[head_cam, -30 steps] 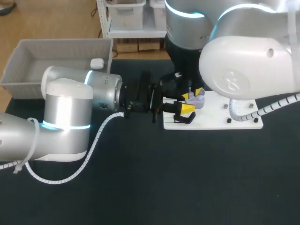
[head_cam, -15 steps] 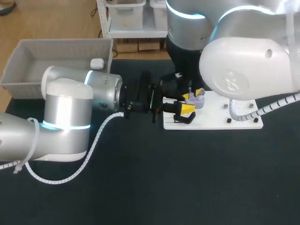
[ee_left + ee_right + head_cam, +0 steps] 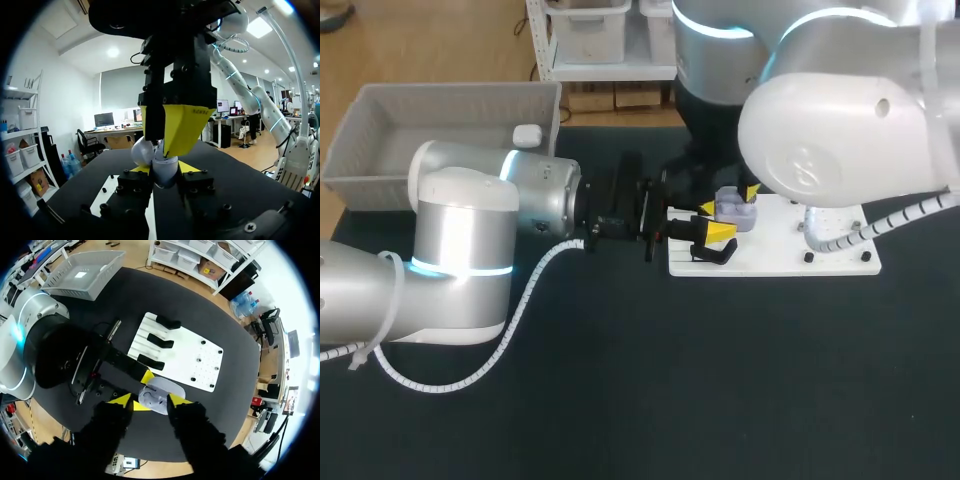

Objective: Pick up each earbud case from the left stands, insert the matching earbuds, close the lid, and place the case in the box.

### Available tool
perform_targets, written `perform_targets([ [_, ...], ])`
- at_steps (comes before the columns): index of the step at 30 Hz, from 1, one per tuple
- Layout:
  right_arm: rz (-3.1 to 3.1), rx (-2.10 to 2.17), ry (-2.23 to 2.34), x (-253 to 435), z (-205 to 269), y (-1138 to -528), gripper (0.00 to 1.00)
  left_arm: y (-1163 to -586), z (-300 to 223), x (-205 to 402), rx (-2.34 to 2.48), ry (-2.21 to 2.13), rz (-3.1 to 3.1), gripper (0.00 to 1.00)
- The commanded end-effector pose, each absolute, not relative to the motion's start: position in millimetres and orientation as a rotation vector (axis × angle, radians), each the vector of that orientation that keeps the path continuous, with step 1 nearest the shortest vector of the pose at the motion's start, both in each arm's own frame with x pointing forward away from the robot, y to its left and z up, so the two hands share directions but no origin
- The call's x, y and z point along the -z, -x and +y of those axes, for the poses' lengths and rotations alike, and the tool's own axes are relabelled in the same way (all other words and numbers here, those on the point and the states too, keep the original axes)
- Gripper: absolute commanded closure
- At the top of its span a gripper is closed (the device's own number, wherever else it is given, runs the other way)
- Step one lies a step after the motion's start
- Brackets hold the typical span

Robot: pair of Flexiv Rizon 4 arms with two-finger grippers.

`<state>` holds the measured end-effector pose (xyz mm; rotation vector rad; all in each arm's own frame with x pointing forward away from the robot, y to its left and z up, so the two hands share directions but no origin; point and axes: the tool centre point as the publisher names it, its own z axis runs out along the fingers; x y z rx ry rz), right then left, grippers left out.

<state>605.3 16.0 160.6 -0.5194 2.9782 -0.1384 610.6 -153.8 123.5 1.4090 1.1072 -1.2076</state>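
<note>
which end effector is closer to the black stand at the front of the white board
Left. The left end effector, shut on the lilac earbud case, sits right beside the black stand; the right end effector hangs over the case, further from the stand.

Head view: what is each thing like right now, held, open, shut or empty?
left gripper: shut on the purple earbud case.
purple earbud case: held between the left gripper's fingers; lid state unclear.
right gripper: right above the purple earbud case.
grey box: open on top, one white case inside.
white case: lying in the grey box.
black stands: nothing on them.
</note>
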Motion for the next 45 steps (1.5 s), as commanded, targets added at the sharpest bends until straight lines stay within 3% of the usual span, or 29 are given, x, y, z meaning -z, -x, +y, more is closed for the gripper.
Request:
perform_targets([
  [1,2.971,0.112,0.515,-169,14,-603,0.0,-609,-154,-123,1.203,-1.405,1.105,1.0],
  [7,2.919,0.079,0.43,-193,4,-604,0.0,-609,-154,-123,1.203,-1.405,1.105,1.0],
  [16,2.875,0.306,-0.358,-178,-25,-658,0.0,-609,-154,-123,1.203,-1.405,1.105,1.0],
  [20,2.842,0.305,-0.509,-168,-37,-671,0.0,-609,-154,-123,1.203,-1.405,1.105,1.0],
  [45,2.928,0.296,-0.441,-153,-56,-634,0.0,-609,-154,-123,1.203,-1.405,1.105,1.0],
])
